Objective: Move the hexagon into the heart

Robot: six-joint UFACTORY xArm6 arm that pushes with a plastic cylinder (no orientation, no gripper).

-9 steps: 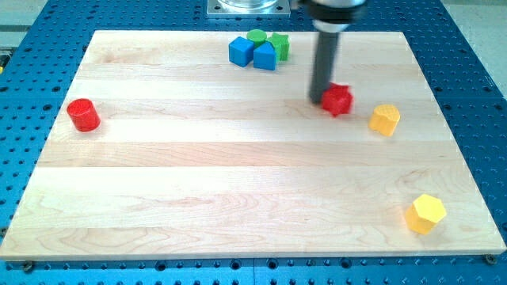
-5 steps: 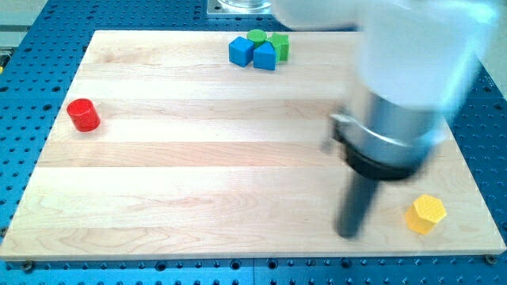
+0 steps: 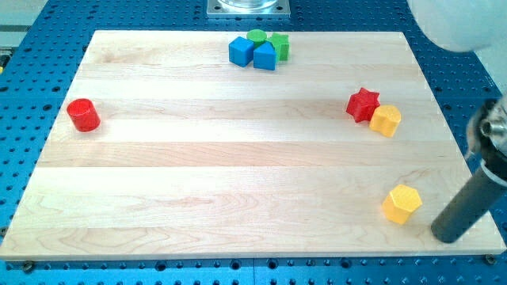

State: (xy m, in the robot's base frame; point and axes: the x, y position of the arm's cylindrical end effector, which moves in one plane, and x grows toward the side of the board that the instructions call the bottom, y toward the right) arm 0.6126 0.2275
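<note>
Now my tip sits just right of the yellow hexagon, no fingers fitted; approach step, next push goes up toward the yellow heart.

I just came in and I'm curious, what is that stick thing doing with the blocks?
My tip sits at the view's bottom right, just right of the yellow hexagon, not touching it. I am meant to push it up to the yellow heart, which sits against the red star. A red cylinder stands far left; blue and green blocks cluster at the top.
</note>
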